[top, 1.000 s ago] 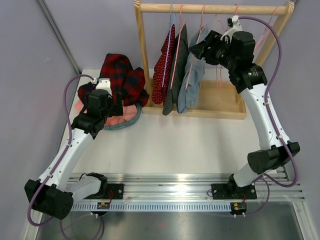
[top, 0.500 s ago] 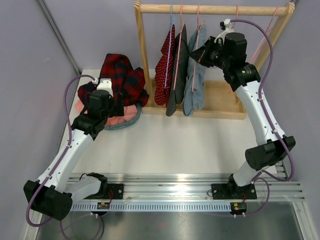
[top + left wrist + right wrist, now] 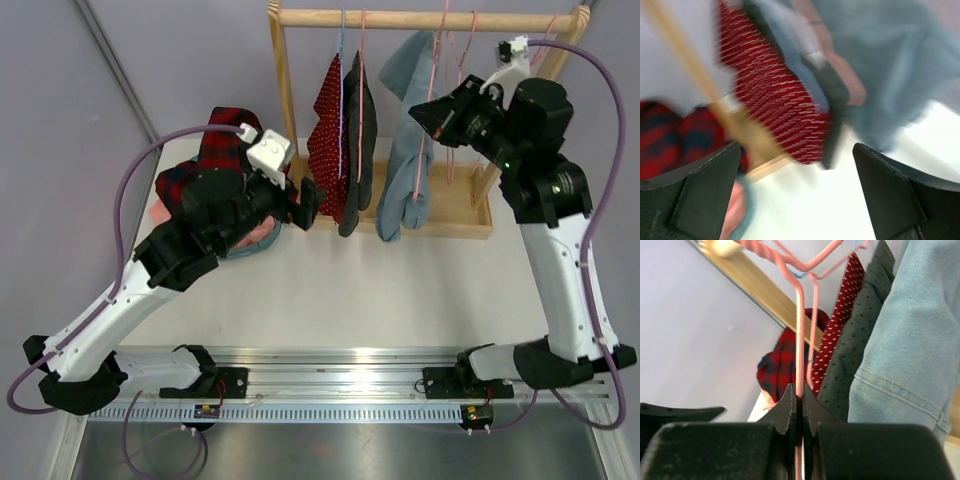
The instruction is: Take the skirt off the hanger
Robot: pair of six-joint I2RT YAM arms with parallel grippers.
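Note:
A light-blue denim skirt (image 3: 408,150) hangs on a pink wire hanger (image 3: 431,95) from the wooden rail (image 3: 420,17), swung out to the right of the other garments. My right gripper (image 3: 426,113) is shut on the hanger wire (image 3: 800,340), which runs straight up between its jaws (image 3: 801,392); the denim skirt (image 3: 910,340) hangs just to its left. My left gripper (image 3: 308,205) stands open in front of the rack, nothing between its fingers (image 3: 797,200). The blurred left wrist view shows the denim (image 3: 890,65) at upper right.
A red dotted garment (image 3: 328,140) and a dark grey dotted one (image 3: 358,150) hang left of the skirt. The rack's wooden base (image 3: 450,215) lies behind. A red plaid heap (image 3: 225,140) with a pink and teal item (image 3: 255,238) sits at the left.
My right gripper closed on the pink hanger and drew it and the skirt rightward along the rail. My left arm lifted off the plaid heap and swung right toward the rack.

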